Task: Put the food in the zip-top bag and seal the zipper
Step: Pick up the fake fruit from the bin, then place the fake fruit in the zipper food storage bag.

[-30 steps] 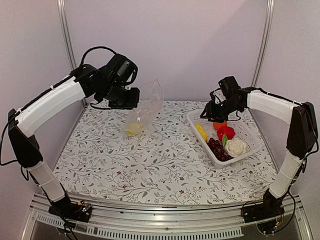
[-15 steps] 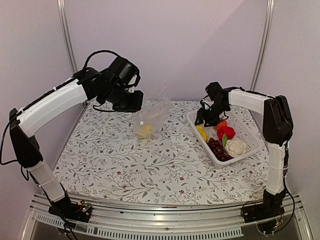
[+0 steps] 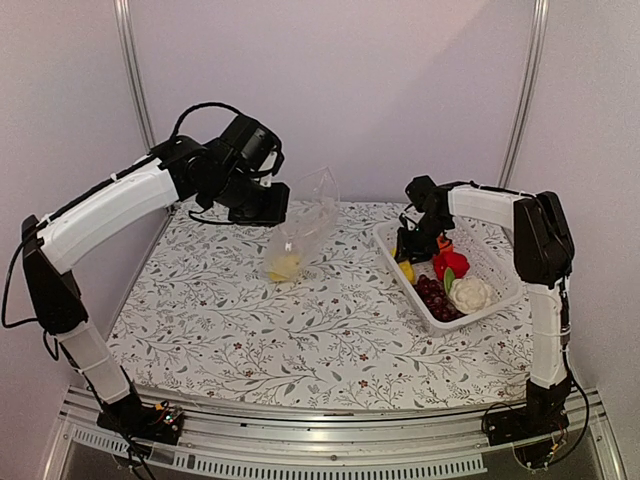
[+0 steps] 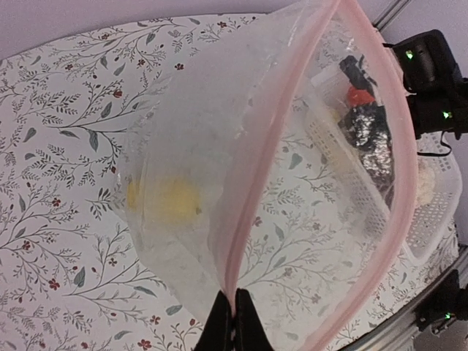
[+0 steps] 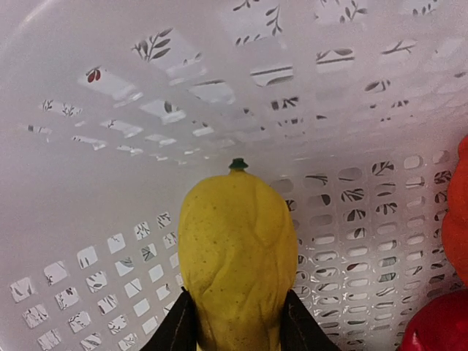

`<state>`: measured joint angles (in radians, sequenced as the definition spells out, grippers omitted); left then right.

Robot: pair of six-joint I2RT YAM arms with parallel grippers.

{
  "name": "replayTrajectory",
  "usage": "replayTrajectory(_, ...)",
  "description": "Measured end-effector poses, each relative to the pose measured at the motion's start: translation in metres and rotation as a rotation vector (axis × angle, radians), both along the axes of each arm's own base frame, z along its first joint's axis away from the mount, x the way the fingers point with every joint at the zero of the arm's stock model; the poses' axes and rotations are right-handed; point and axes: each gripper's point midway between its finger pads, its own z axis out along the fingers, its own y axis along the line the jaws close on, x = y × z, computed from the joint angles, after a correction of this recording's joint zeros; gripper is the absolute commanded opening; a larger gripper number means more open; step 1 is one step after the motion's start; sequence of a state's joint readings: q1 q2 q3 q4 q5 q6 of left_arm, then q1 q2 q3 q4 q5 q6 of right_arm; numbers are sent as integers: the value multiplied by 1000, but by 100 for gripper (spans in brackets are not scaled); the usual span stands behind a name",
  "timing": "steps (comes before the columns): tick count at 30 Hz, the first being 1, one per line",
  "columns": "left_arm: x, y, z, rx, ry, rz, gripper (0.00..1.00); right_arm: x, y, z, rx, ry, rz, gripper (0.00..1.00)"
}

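- The left gripper (image 4: 232, 322) pinches the pink zipper (image 4: 289, 124) of a clear bag (image 3: 300, 225). Its jaws are closed tight on the strip, and it holds the bag up over the far left part of the flowered table (image 3: 300, 340).
- The bag's mouth gapes open. One yellow piece (image 3: 284, 265) lies in its low end, close to the tabletop.
- The right gripper (image 3: 408, 256) reaches down into a white basket (image 3: 500, 292) on the right. Its jaws are narrow, pressed against both sides of a long yellow piece by the basket's left wall.
- Also in the basket are a red pepper (image 3: 452, 264), purple grapes (image 3: 433, 296) and a white cauliflower (image 3: 472, 294).
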<state>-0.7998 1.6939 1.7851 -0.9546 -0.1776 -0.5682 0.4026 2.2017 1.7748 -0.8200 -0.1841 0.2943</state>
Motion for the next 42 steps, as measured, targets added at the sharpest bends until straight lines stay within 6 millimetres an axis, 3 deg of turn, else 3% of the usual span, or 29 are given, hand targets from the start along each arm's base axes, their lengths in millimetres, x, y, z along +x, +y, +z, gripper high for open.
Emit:
replayTrajectory(3,1,-3,-2,-3,8,-6,0,1,-5,8,-23,-21,-11,25)
replayTrajectory(5,3,-6,-1,-8,8,-9,0,2,-8,25,-23,-56,-18,24)
replayTrajectory(7,5,-10,0,-15,5,-12,0,3,-9,56,-3,-117,-23,24)
replayTrajectory(11,10,-19,1,-34,6,-24,0,3,-6,146,106,-313,-20,17)
replayTrajectory(16,16,-32,1,-63,18,-44,0,-20,4,264,319,-590,11,13)
replayTrajectory(20,22,-43,5,-94,21,-60,0,-46,26,333,464,-775,69,12)
replayTrajectory(23,25,-50,7,-116,25,-74,0,-71,51,365,562,-871,141,12)
replayTrajectory(30,26,-63,17,-166,28,-120,0,-102,101,397,687,-1014,291,15)
replayTrajectory(35,23,-70,26,-198,24,-168,0,-101,123,398,703,-1086,349,24)
replayTrajectory(38,21,-73,27,-209,25,-190,0,-91,130,389,679,-1104,347,51)
replayTrajectory(39,21,-74,28,-212,26,-198,0,-86,132,385,666,-1107,344,70)
replayTrajectory(40,21,-74,28,-215,27,-201,0,-81,134,379,650,-1108,342,83)
replayTrajectory(42,22,-75,29,-221,23,-205,0,-72,136,366,612,-1101,333,90)
